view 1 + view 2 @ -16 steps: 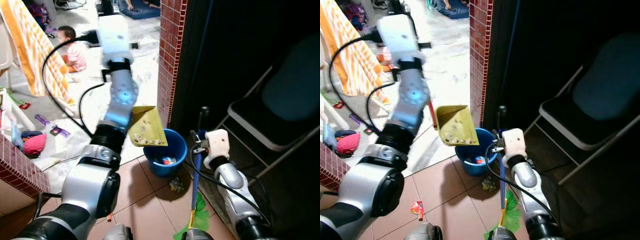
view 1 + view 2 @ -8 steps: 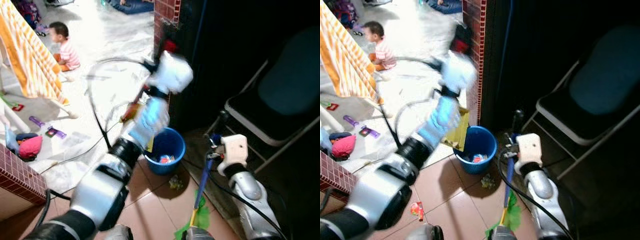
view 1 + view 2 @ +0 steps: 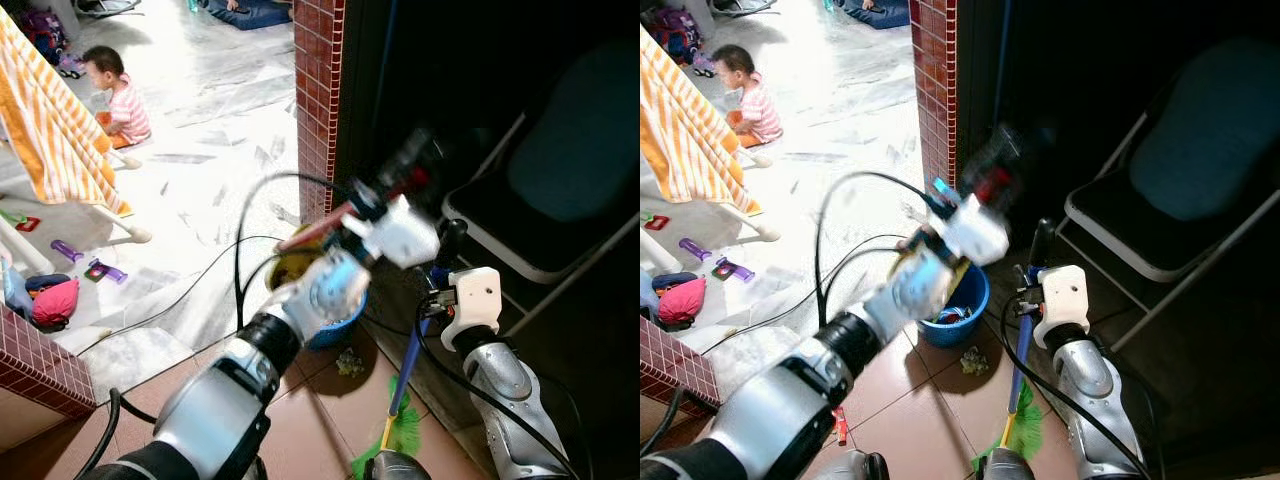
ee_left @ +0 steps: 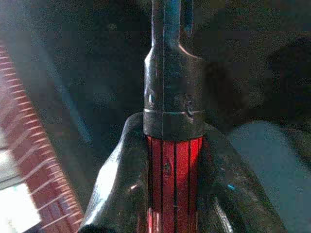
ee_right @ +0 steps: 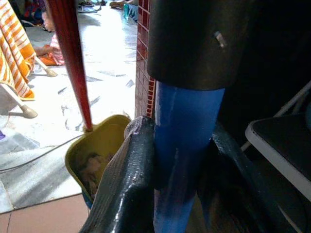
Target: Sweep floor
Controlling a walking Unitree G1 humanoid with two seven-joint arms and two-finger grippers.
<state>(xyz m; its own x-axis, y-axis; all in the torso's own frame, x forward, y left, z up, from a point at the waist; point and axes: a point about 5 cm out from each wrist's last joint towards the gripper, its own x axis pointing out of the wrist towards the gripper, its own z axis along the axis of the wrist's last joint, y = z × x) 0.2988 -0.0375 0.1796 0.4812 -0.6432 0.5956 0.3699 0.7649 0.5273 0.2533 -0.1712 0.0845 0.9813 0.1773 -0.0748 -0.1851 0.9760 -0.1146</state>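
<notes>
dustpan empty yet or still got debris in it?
Not empty. In the right wrist view the yellow dustpan over the blue bucket holds a pale clump of debris.

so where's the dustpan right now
The yellow dustpan is tipped over the blue bucket at the foot of the brick pillar, its red handle clamped in the left gripper, just left of the broom.

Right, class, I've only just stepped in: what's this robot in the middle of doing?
It is emptying sweepings. The left gripper is shut on the red handle of a yellow dustpan, held at the blue bucket beside the brick pillar. The right gripper is shut on the blue broom handle, green bristles on the tiled floor. A scrap lies beside the bucket.
</notes>
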